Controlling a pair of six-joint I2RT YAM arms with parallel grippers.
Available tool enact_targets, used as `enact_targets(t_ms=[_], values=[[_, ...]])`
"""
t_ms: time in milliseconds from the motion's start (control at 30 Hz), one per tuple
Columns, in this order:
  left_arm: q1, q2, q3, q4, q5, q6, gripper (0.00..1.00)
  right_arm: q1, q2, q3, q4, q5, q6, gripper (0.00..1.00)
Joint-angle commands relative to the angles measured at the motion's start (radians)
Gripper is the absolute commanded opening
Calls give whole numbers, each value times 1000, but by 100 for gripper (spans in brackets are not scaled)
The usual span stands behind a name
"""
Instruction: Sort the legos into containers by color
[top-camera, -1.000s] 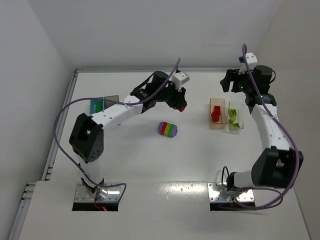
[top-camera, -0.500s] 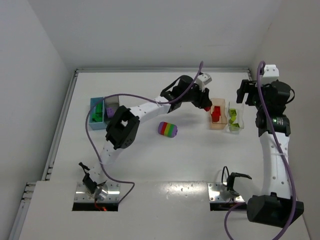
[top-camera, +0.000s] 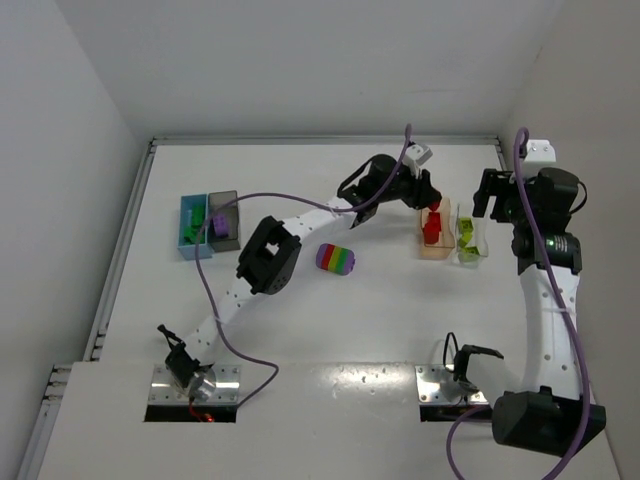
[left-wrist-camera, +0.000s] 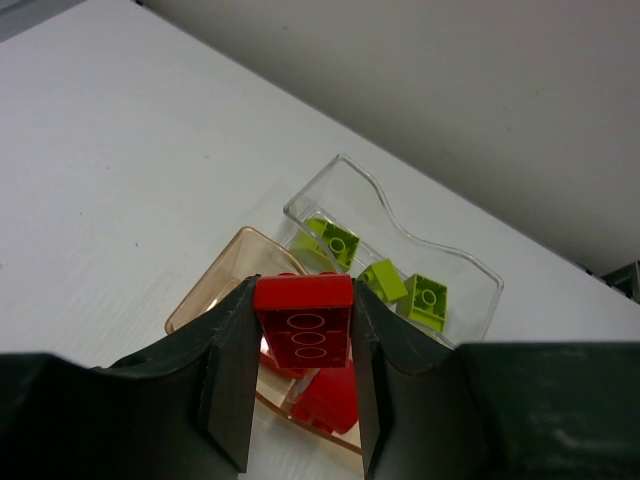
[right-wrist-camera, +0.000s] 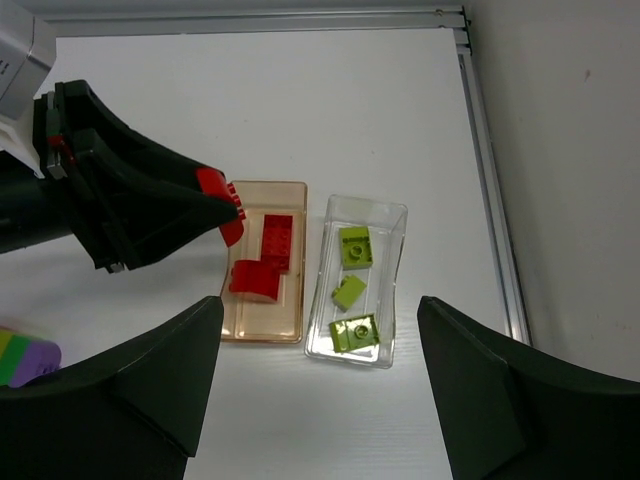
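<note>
My left gripper (left-wrist-camera: 303, 285) is shut on a red lego (left-wrist-camera: 303, 335) and holds it over the far end of the translucent peach container (left-wrist-camera: 205, 300). From above, that gripper (top-camera: 427, 197) sits at the peach container's (top-camera: 434, 254) far end. Two red legos (right-wrist-camera: 277, 240) lie inside it. The clear container (right-wrist-camera: 345, 352) next to it holds three green legos (right-wrist-camera: 354, 246). My right gripper (right-wrist-camera: 320, 390) hangs open and empty high above both containers, at the far right (top-camera: 500, 195). A rainbow-striped cluster (top-camera: 336, 259) lies mid-table.
A light blue container (top-camera: 190, 243) and a dark grey one (top-camera: 226, 238) stand side by side at the left, with green and purple legos inside. A metal rail (right-wrist-camera: 490, 180) runs along the table's right edge, next to the wall.
My left arm has stretched to the right, carrying the red lego from mid-table to over the peach container. My right arm has drawn back to the right, and its jaws have widened slightly.
</note>
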Motion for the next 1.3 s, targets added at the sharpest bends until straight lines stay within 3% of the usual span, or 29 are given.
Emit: enact_targets(t_ms=[0,167,400,533,633,733,867,967,1000,1067,1200,1267], values=[[-5,37,69,109,-19,-18,16,-7,2,23,2,3,17,79],[-5,103,137,109,-28,-9,35,-7,12,32,2,-6,17,79],[-5,137,180,118,-94,10,74,-7,21,23,2,-37,17,79],[-5,105,189,127,-115,19,82,-16,21,13,-7,-57,17,79],[-5,47,189,107,-126,48,82,-16,-7,-32,14,-115,-30,79],[4,-82,157,23,-166,126,82,-16,-28,-71,30,-297,-101,79],[68,-288,-8,-161,-186,160,82,16,77,-48,-56,-579,-231,79],[156,-482,-165,-268,-186,145,83,71,275,45,-162,-710,-291,79],[218,-534,-298,-278,-186,125,83,115,326,102,-223,-721,-356,81],[289,-699,-502,-278,-164,73,87,164,407,121,-184,-710,-372,83],[488,-915,-723,-282,-143,33,94,394,472,119,-92,-557,-411,86],[548,-1017,-791,-292,-126,24,98,453,575,171,-108,-532,-420,86]])
